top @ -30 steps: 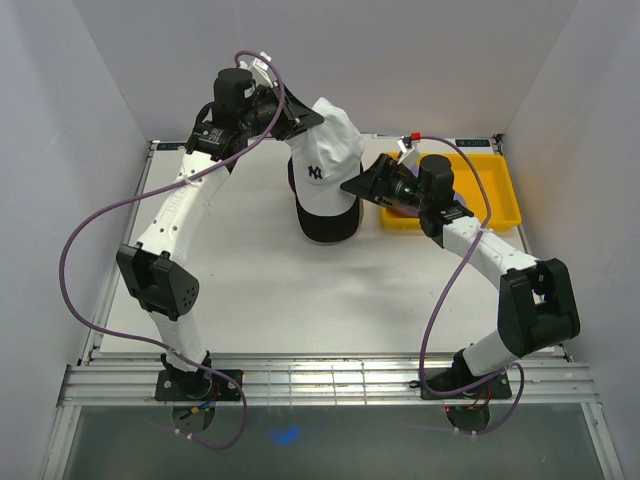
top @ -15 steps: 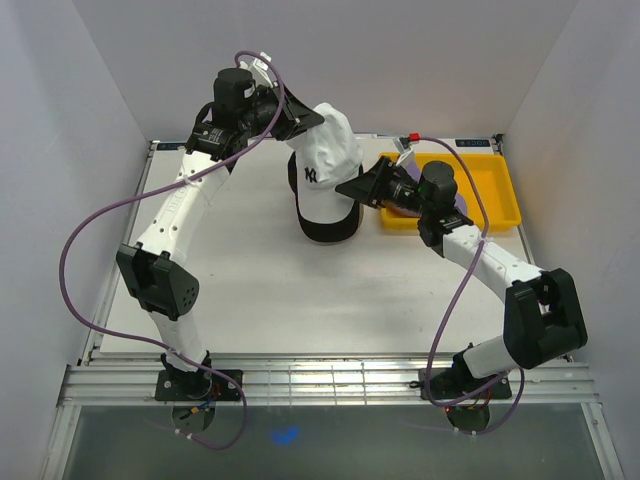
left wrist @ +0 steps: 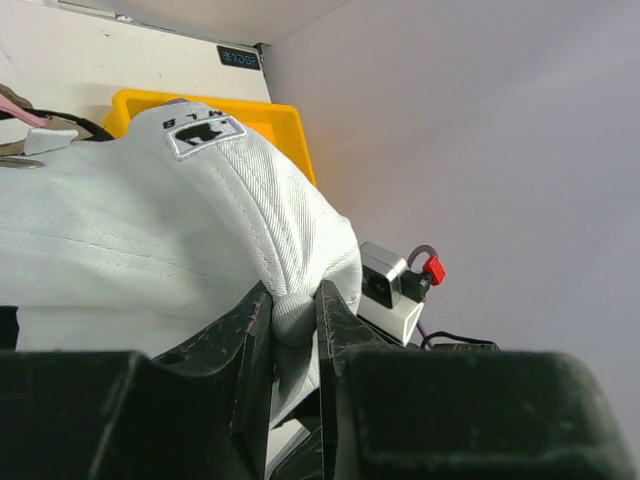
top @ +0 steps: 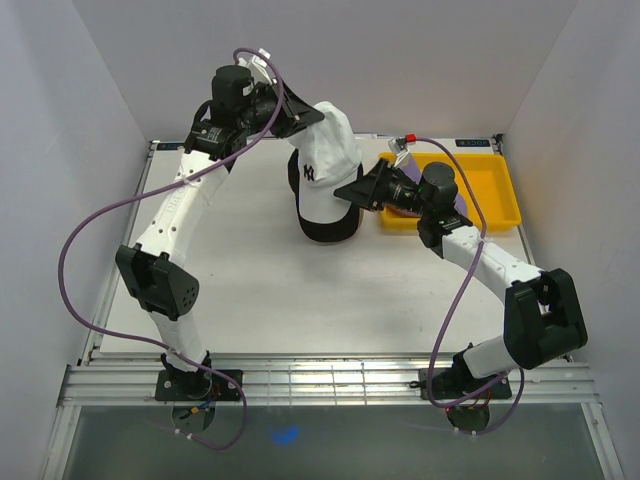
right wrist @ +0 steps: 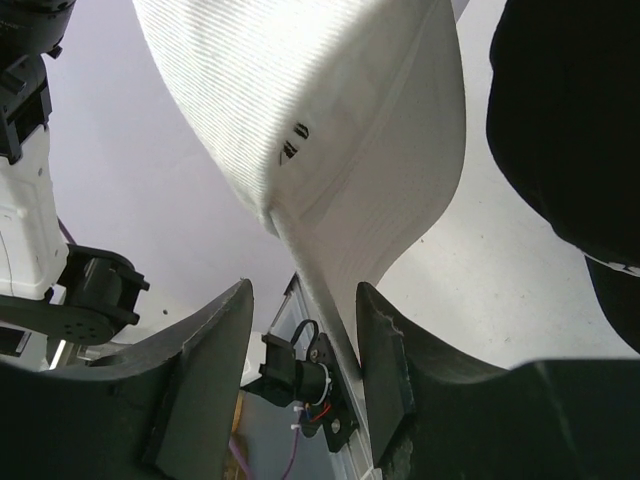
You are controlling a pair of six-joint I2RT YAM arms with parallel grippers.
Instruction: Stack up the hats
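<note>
White hat (top: 325,160), held above the table (top: 250,290) at the far middle of the scene, logo side facing the near edge and brim hanging downward. The left tool (left wrist: 295,325) grips it from the far-left side. In the left wrist view its two fingers (left wrist: 250,345) are pressed together on a bunched fold of white fabric at the rear of the crown, just below the stitched rear badge, so this tool is clamped on the white hat.

The right tool (right wrist: 302,295) reaches in from the right, at the right side of the brim. In the right wrist view its fingers (right wrist: 215,370) stand well apart, and the lower edge of the white hat comes down into the gap between them. No finger is seen pressing the fabric, so this tool is spread and holds nothing.

A black hat (top: 325,228) rests on the table directly under the white hat, its dark rim showing on the near side. Whether the two hats touch cannot be told.

A yellow tray (top: 495,175) sits at the far right of the table. A purple hat (top: 456,206) lies in it, mostly hidden beneath the right arm.
</note>
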